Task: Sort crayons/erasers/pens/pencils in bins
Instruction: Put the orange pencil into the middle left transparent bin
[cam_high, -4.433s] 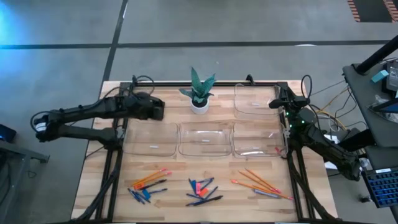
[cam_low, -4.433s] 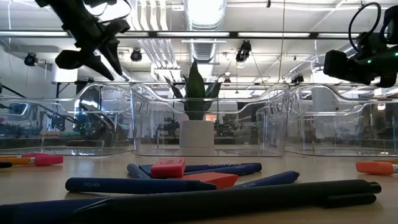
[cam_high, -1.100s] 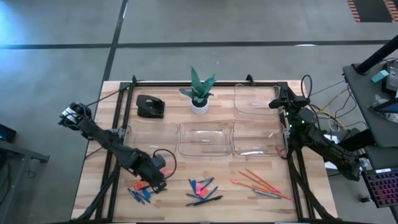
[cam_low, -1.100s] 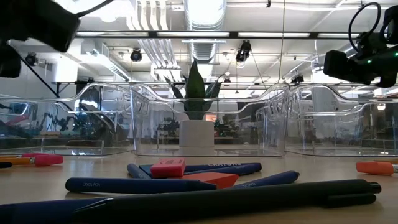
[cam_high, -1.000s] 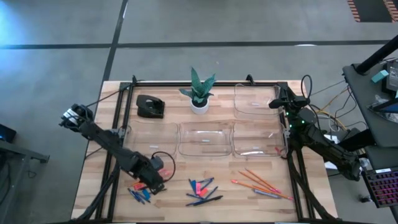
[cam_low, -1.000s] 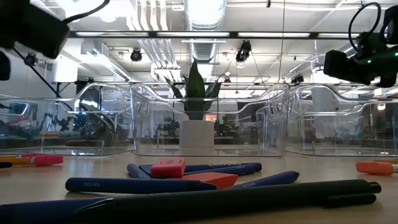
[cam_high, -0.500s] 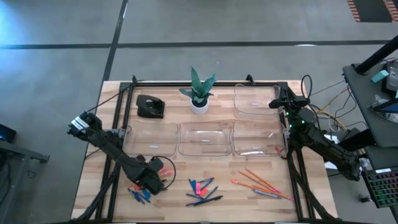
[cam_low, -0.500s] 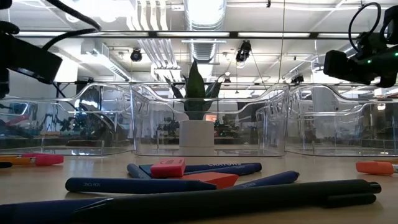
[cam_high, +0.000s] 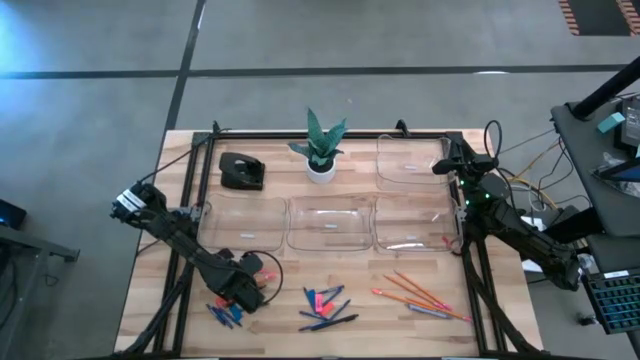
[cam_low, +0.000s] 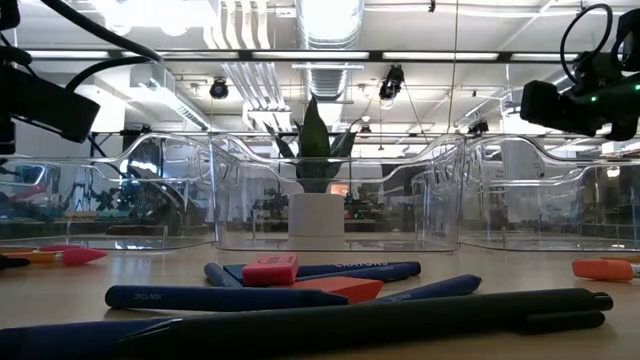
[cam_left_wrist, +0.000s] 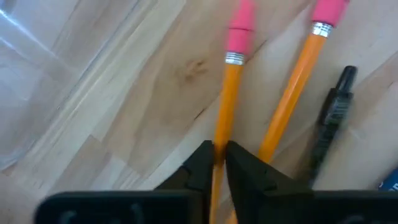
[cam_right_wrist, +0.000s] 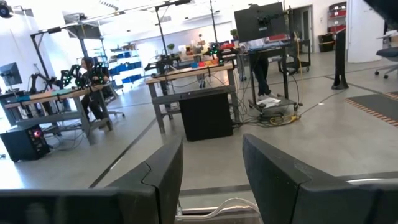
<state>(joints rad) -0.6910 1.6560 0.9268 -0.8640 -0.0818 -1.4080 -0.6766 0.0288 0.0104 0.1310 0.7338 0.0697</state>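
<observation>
Your inventory on the table (cam_high: 150, 270):

- Bins (cam_high: 325, 223): four clear shallow trays, three in a row across the middle, one behind the right-hand tray toward the far right corner.
- Pencils (cam_high: 418, 292): orange with pink ends, several fanned near the front right; more at the front left, where one pencil (cam_left_wrist: 227, 118) sits under the closed left gripper (cam_left_wrist: 217, 163).
- Pens (cam_high: 328, 322): dark slim sticks, front centre.
- Erasers (cam_low: 271, 269): pink-red blocks among the pens.
- Crayons (cam_high: 222, 314): short blue sticks, front left.

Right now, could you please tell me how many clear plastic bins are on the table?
4 clear plastic bins: three side by side mid-table, left, middle, right, and one behind the right one. None appears hidden.
</observation>
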